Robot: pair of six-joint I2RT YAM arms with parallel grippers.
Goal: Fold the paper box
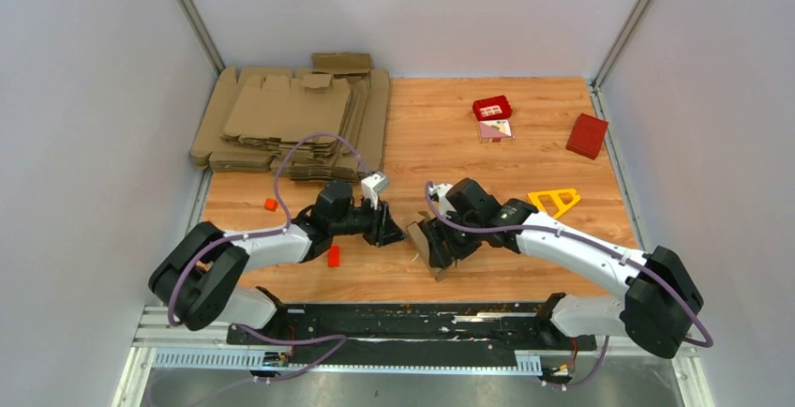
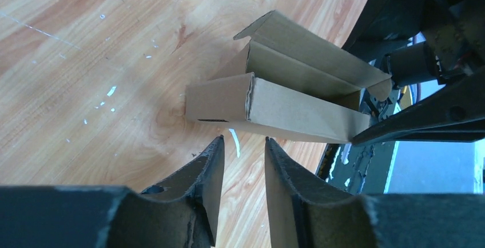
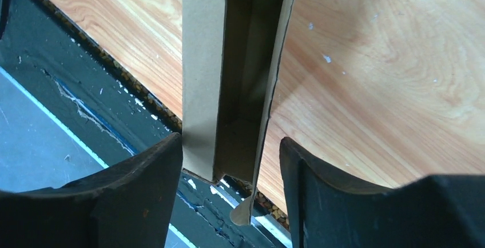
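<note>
Hovering low over the wooden table (image 1: 525, 158), the left gripper (image 2: 244, 142) points at the paper box (image 2: 297, 111), its fingers a narrow way apart with nothing between them, just short of the box's near wall. The box is half folded into a long open trough with a flap loose, near the table's front edge between the two arms. The right gripper (image 3: 230, 145) has the box's other end between its fingers, one against the side wall, the other just beside the loose flap
</note>
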